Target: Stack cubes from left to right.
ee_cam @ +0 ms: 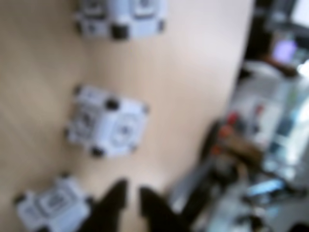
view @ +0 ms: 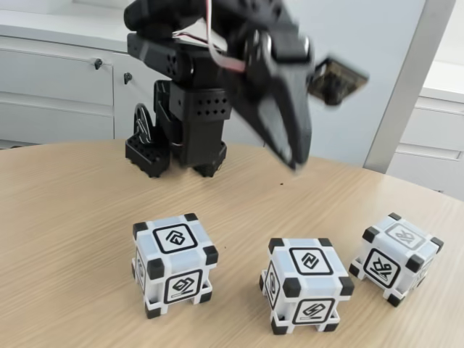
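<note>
Black two-finger claw (view: 293,161) hangs high above the table, blurred, tips pointing down w/ nothing between them. In the wrist view the claw (ee_cam: 133,193) shows a narrow gap between two dark fingers, so slightly parted, empty.

Below it, three white plastic cubes w/ black corner blocks and black-framed glyph faces sit in a row on the light wooden round table (view: 65,210), well apart from each other, none stacked: left cube (view: 175,264), middle cube (view: 307,284), right cube (view: 396,257), the last turned at an angle. Black arm base (view: 177,138) stands behind, white cabinets (view: 51,80) past that.

Risks, as I judge: gap looks too narrow for a cube, so descending w/o opening wider would knock one aside. Right cube's skew could cause a corner pinch and slip. Off-centre placing would topple the stack.
</note>
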You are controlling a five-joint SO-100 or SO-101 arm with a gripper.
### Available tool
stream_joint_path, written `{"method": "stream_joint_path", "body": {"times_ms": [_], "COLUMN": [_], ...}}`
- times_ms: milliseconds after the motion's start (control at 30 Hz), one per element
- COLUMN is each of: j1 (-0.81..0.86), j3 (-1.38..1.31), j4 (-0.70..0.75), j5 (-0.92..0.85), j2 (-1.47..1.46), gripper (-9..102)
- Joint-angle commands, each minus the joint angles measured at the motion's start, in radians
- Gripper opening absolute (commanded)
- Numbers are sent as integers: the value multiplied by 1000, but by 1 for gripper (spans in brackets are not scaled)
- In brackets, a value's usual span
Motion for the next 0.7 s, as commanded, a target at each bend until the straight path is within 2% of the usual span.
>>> {"method": "stream_joint_path", "body": {"times_ms": [0,100,400,667], "j1": [-5,-5,-5,-52], "j3": [-238,-431,-1037,-1359], "j4": [112,167,206,520], "j5": [35,43,17,-14], "j2": [-140,-365,-1094,-1565], "gripper": [1,0,1,6]}}
